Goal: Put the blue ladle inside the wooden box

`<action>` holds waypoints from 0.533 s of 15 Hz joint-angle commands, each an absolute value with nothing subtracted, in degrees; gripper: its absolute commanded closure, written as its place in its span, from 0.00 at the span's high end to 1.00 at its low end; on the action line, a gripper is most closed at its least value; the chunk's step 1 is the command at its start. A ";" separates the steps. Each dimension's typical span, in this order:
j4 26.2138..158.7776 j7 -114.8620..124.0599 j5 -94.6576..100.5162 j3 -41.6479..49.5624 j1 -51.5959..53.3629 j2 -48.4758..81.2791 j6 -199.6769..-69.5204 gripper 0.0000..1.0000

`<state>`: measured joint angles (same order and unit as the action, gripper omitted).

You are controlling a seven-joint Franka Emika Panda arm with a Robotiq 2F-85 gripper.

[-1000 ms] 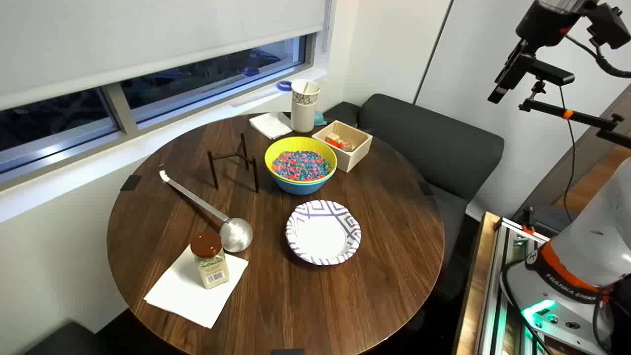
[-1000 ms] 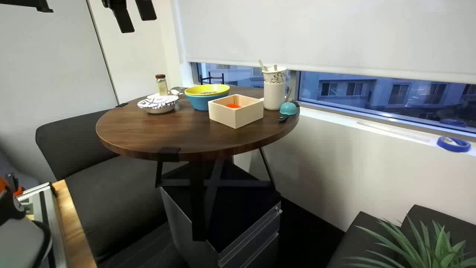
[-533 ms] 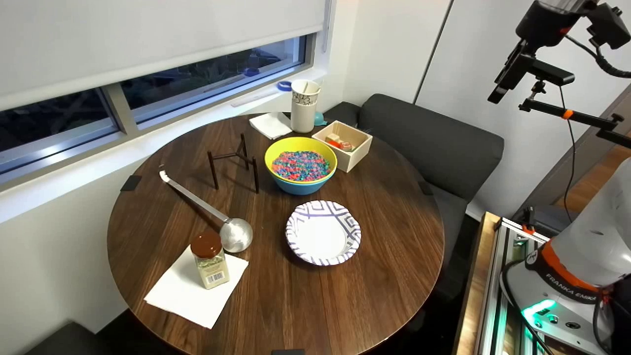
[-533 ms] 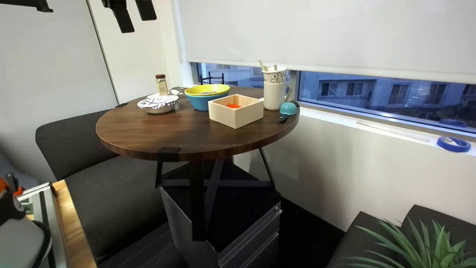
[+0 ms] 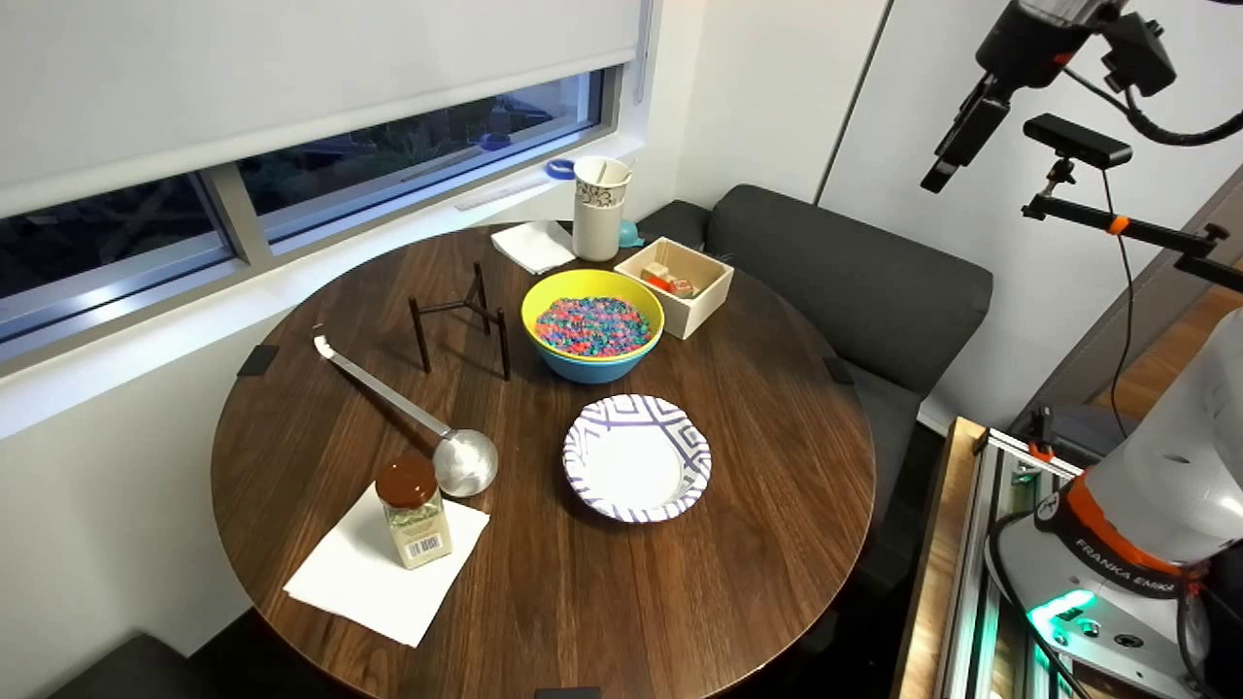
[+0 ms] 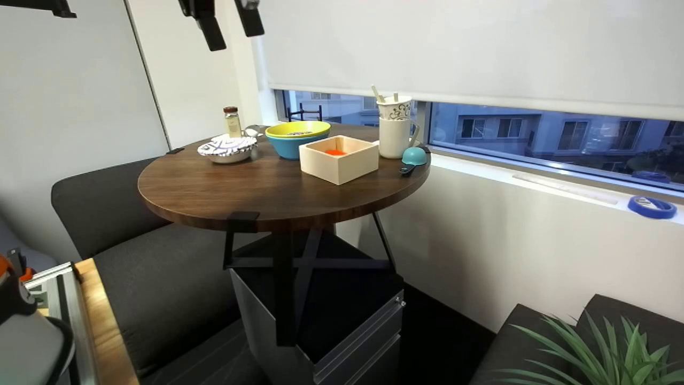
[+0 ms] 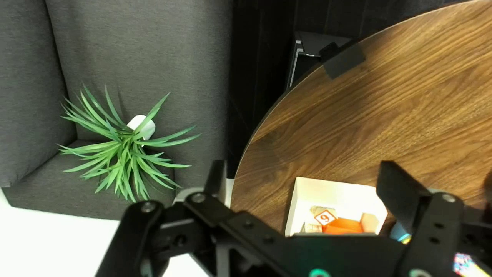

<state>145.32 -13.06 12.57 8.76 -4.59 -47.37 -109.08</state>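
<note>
A round dark-wood table (image 5: 777, 582) takes up the middle of an exterior view, with a grey upholstered bench (image 5: 845, 272) behind it, right of centre. The white base of the Franka arm (image 5: 1136, 505) sits at the lower right. In the left half of the wrist view is a potted plant (image 7: 127, 154) with long green leaves. The silver ladle (image 5: 464, 464) lies left of centre on the tabletop, its long handle running to the upper left.

The Robotiq gripper (image 7: 304, 179) hangs in the upper part of both exterior views, well above the table, jaws wide apart; the wrist view shows the table's edge between them.

Near the centre, a yellow bowl (image 5: 583, 282) of coloured bits sits in a blue bowl (image 5: 587, 370), the patterned paper bowl (image 5: 636, 466) below them in the frame. The square wooden box (image 6: 320, 167) stands just beside the bowls; I cannot tell whether they touch. A pale mug (image 6: 393, 138) is right of centre, then, at lower left, a brown-lidded jar (image 5: 419, 534). The blue ladle (image 6: 414, 156), dark-handled, lies rounded side up beside the mug, outside the box, which holds orange and pale blocks (image 7: 342, 225).
</note>
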 commanded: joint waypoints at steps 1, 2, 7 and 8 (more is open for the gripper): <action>140.21 -16.64 11.28 12.64 -3.06 -36.33 -114.44 1.00; 138.81 -17.52 10.36 13.34 -2.67 -33.41 -115.68 1.00; 130.76 -18.47 7.12 12.97 -2.33 -18.20 -119.46 1.00; 129.08 -18.97 6.40 12.83 -2.33 -15.46 -120.15 1.00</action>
<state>135.23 -16.97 9.24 12.86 -2.83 -24.65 -119.07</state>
